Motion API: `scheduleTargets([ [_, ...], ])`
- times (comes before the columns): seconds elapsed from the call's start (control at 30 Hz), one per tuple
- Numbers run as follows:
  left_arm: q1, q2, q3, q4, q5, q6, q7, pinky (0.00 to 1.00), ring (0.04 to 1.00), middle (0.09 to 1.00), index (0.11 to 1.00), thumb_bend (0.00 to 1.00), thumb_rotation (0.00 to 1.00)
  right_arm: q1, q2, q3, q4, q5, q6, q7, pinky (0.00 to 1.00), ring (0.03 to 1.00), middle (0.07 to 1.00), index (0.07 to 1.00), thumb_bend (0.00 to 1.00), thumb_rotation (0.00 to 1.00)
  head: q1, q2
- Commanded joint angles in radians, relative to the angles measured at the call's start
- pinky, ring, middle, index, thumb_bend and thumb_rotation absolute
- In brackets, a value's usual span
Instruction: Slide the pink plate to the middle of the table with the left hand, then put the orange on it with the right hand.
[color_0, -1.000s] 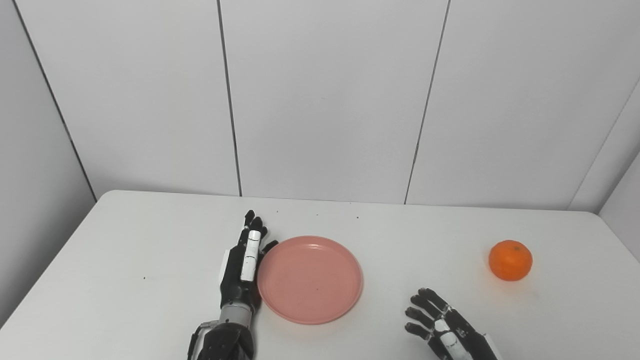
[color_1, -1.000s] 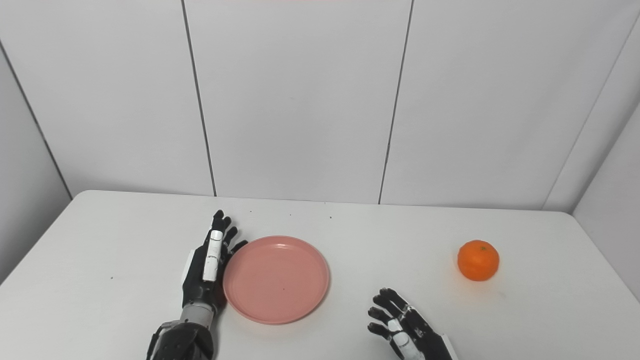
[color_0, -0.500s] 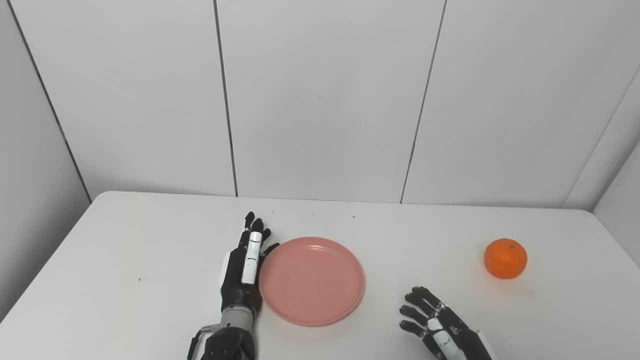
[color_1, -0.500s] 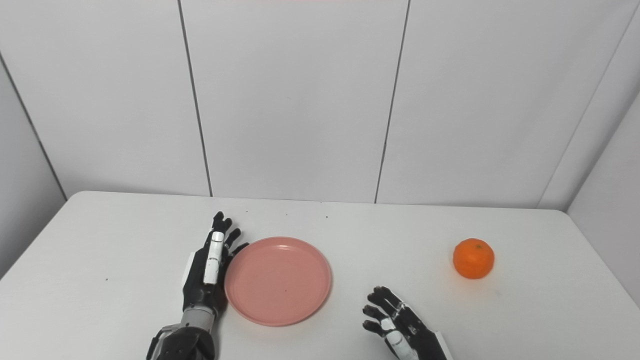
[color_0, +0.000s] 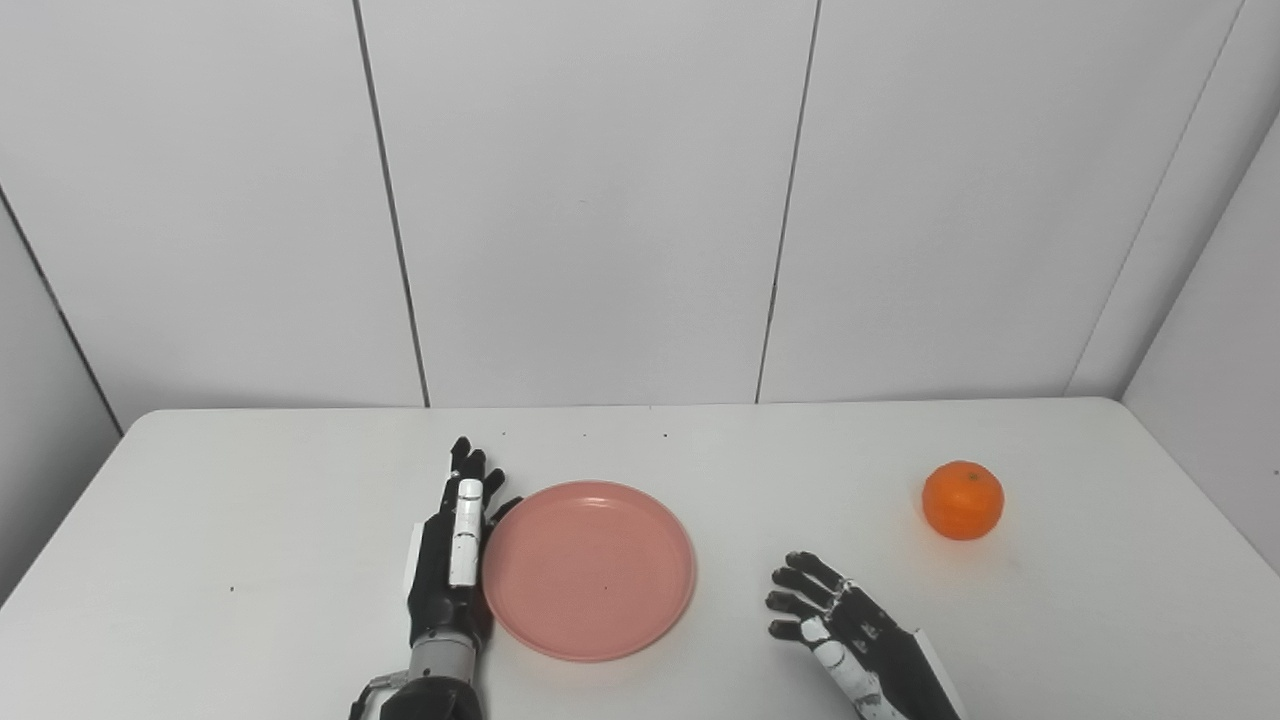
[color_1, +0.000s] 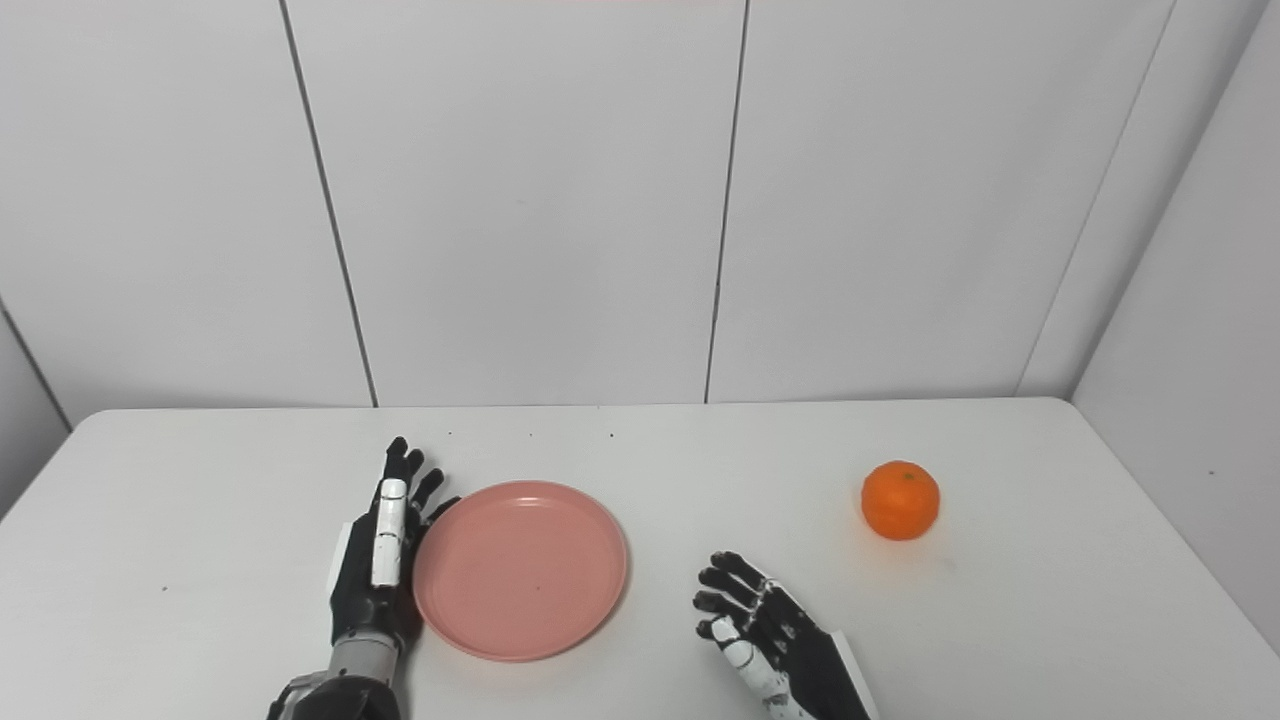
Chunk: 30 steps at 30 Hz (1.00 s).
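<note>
The view has panned right, while the flat, empty left hand (color_0: 452, 555) still presses the pink plate (color_0: 590, 568); the empty, spread right hand (color_0: 850, 640) waits short of the orange (color_0: 962, 500).

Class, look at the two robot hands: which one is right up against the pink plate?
The left robot hand, lying flat along the plate's left rim. The right robot hand sits apart, nearer the orange.

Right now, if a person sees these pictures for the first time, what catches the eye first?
The pink plate near the middle of the white table stands out first, with the left robot hand lying flat against its left rim. Next is the orange, alone far to the right. The right robot hand waits open between plate and orange, touching neither.
</note>
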Motion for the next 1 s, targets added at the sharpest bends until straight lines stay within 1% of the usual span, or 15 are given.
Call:
scheduleTargets([
  [0.0, -0.030, -0.004, -0.005, -0.010, -0.014, -0.041, -0.020, 0.80, 0.946, 1.000, 1.000, 0.65, 0.95, 0.013, 0.025, -0.004, 0.019, -0.056, -0.102, -0.045, 0.67, 0.722, 0.759, 0.762, 0.73, 0.44, -0.009, 0.002],
  [0.07, -0.031, -0.001, -0.002, -0.009, -0.027, -0.038, -0.029, 0.80, 0.943, 1.000, 1.000, 0.65, 0.94, 0.014, 0.033, -0.005, -0.016, -0.106, -0.099, -0.075, 0.67, 0.718, 0.759, 0.754, 0.69, 0.48, -0.019, 0.002],
  [0.13, -0.033, 0.001, 0.002, -0.007, -0.039, -0.037, -0.039, 0.81, 0.946, 1.000, 1.000, 0.65, 0.93, 0.011, 0.036, -0.003, -0.038, -0.128, -0.087, -0.092, 0.67, 0.712, 0.750, 0.746, 0.68, 0.51, -0.028, 0.003],
  [0.23, -0.036, 0.004, 0.007, -0.006, -0.051, -0.037, -0.049, 0.81, 0.948, 1.000, 1.000, 0.65, 0.92, 0.000, 0.035, 0.001, -0.089, -0.139, -0.039, -0.101, 0.68, 0.713, 0.757, 0.748, 0.69, 0.52, -0.028, 0.001],
  [0.33, -0.035, 0.009, 0.009, -0.005, -0.048, -0.038, -0.051, 0.79, 0.947, 1.000, 1.000, 0.67, 0.92, -0.015, 0.020, 0.013, -0.140, -0.197, 0.009, -0.106, 0.68, 0.715, 0.765, 0.763, 0.69, 0.54, -0.044, -0.004],
  [0.4, -0.035, 0.011, 0.013, -0.007, -0.053, -0.035, -0.052, 0.78, 0.944, 1.000, 1.000, 0.67, 0.92, -0.031, 0.008, 0.017, -0.166, -0.261, 0.019, -0.117, 0.65, 0.701, 0.757, 0.758, 0.67, 0.55, -0.054, -0.004],
  [0.53, -0.035, 0.016, 0.017, -0.011, -0.065, -0.026, -0.061, 0.81, 0.958, 1.000, 1.000, 0.69, 0.92, -0.069, -0.022, 0.017, -0.212, -0.372, 0.034, -0.128, 0.58, 0.677, 0.743, 0.751, 0.62, 0.51, -0.063, -0.002],
  [0.6, -0.034, 0.017, 0.019, -0.012, -0.063, -0.028, -0.061, 0.81, 0.957, 1.000, 1.000, 0.70, 0.93, -0.100, -0.050, 0.013, -0.233, -0.451, 0.043, -0.129, 0.56, 0.668, 0.742, 0.745, 0.61, 0.49, -0.065, -0.004],
  [0.67, -0.032, 0.018, 0.019, -0.014, -0.055, -0.027, -0.056, 0.80, 0.953, 1.000, 1.000, 0.71, 0.93, -0.131, -0.074, 0.006, -0.249, -0.523, 0.059, -0.133, 0.56, 0.665, 0.741, 0.740, 0.62, 0.51, -0.066, -0.001],
  [0.73, -0.031, 0.016, 0.020, -0.018, -0.049, -0.023, -0.049, 0.79, 0.950, 1.000, 1.000, 0.71, 0.94, -0.162, -0.095, -0.006, -0.246, -0.600, 0.050, -0.160, 0.55, 0.657, 0.727, 0.723, 0.65, 0.52, -0.065, 0.000],
  [0.77, -0.031, 0.015, 0.021, -0.019, -0.047, -0.022, -0.045, 0.79, 0.950, 1.000, 1.000, 0.71, 0.94, -0.173, -0.103, -0.010, -0.242, -0.632, 0.043, -0.174, 0.54, 0.649, 0.717, 0.714, 0.66, 0.55, -0.065, 0.000],
  [0.83, -0.033, 0.014, 0.022, -0.015, -0.046, -0.025, -0.043, 0.79, 0.950, 1.000, 1.000, 0.70, 0.94, -0.204, -0.140, -0.015, -0.224, -0.754, 0.034, -0.215, 0.54, 0.643, 0.703, 0.703, 0.67, 0.60, -0.065, -0.001],
  [0.87, -0.034, 0.013, 0.024, -0.014, -0.051, -0.026, -0.046, 0.79, 0.951, 1.000, 1.000, 0.70, 0.94, -0.218, -0.161, -0.015, -0.219, -0.816, 0.043, -0.226, 0.54, 0.642, 0.701, 0.700, 0.67, 0.63, -0.065, -0.001],
  [0.93, -0.035, 0.012, 0.026, -0.014, -0.058, -0.024, -0.050, 0.81, 0.956, 1.000, 1.000, 0.69, 0.93, -0.236, -0.200, -0.011, -0.213, -0.912, 0.069, -0.223, 0.55, 0.649, 0.714, 0.719, 0.70, 0.73, -0.065, -0.001],
  [0.97, -0.035, 0.013, 0.026, -0.014, -0.058, -0.023, -0.050, 0.81, 0.956, 1.000, 1.000, 0.69, 0.93, -0.244, -0.216, -0.010, -0.209, -0.954, 0.082, -0.217, 0.55, 0.651, 0.715, 0.721, 0.70, 0.74, -0.065, -0.001],
])
